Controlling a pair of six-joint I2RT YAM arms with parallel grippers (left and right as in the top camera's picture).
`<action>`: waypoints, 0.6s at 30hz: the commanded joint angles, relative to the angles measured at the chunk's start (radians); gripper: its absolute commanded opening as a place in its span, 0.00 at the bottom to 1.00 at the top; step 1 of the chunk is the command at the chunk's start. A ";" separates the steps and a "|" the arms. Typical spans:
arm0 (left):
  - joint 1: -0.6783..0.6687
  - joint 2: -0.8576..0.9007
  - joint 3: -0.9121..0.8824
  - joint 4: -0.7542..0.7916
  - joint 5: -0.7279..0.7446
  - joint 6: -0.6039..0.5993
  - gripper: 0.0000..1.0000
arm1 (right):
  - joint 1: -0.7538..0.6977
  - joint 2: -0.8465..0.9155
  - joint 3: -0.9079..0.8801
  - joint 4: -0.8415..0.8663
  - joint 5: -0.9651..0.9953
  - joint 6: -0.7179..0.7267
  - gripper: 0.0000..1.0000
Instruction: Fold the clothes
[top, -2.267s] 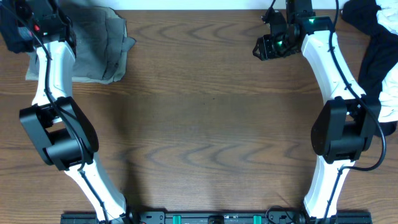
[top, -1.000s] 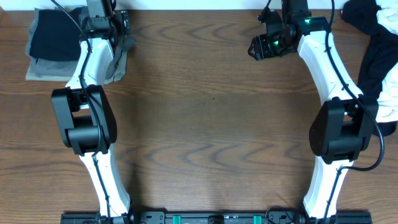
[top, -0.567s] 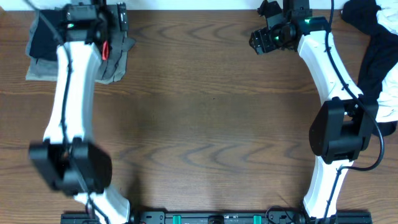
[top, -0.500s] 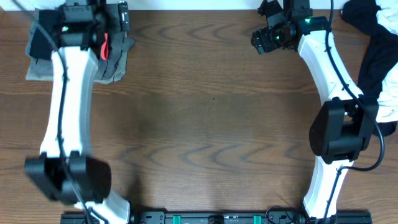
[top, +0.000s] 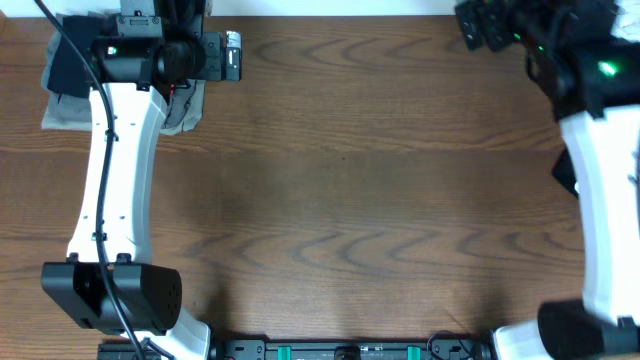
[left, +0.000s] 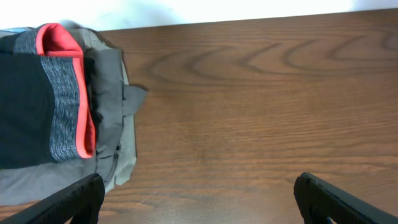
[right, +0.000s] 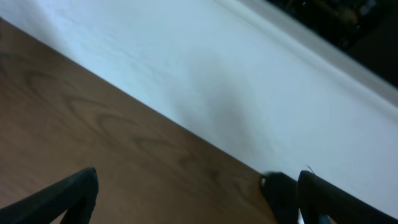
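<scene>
The clothes are a folded stack at the table's far left corner. On top lies a black garment (top: 68, 66) (left: 23, 112) with a heather-grey and coral-red band (left: 65, 102). A grey garment (top: 62, 112) (left: 115, 130) lies under it. My left gripper (top: 232, 55) (left: 199, 208) hovers just right of the stack, open, with bare wood between its fingers (left: 78, 198). My right gripper (top: 480, 24) (right: 199, 205) is high at the far right, open and empty, pointed at the table's back edge. A dark shape (right: 281, 194) sits by its right finger.
A white wall (right: 224, 74) runs behind the table's back edge (left: 249, 15). Brown wooden tabletop (top: 340, 190) spans the middle. My left arm (top: 115, 170) stretches along the left side. My right arm (top: 605, 190) covers the right edge.
My left gripper has moved right, off the folded stack. My right gripper has opened wide, and its arm has swung up and to the right.
</scene>
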 joint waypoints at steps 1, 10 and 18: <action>0.000 0.005 0.001 -0.003 0.015 -0.012 0.98 | -0.003 -0.032 -0.002 -0.072 0.027 -0.014 0.99; 0.000 0.005 0.001 -0.003 0.015 -0.012 0.98 | -0.003 -0.061 -0.002 -0.243 0.027 -0.014 0.99; 0.000 0.005 0.001 -0.003 0.015 -0.012 0.98 | -0.003 -0.061 -0.002 -0.350 0.027 -0.014 0.99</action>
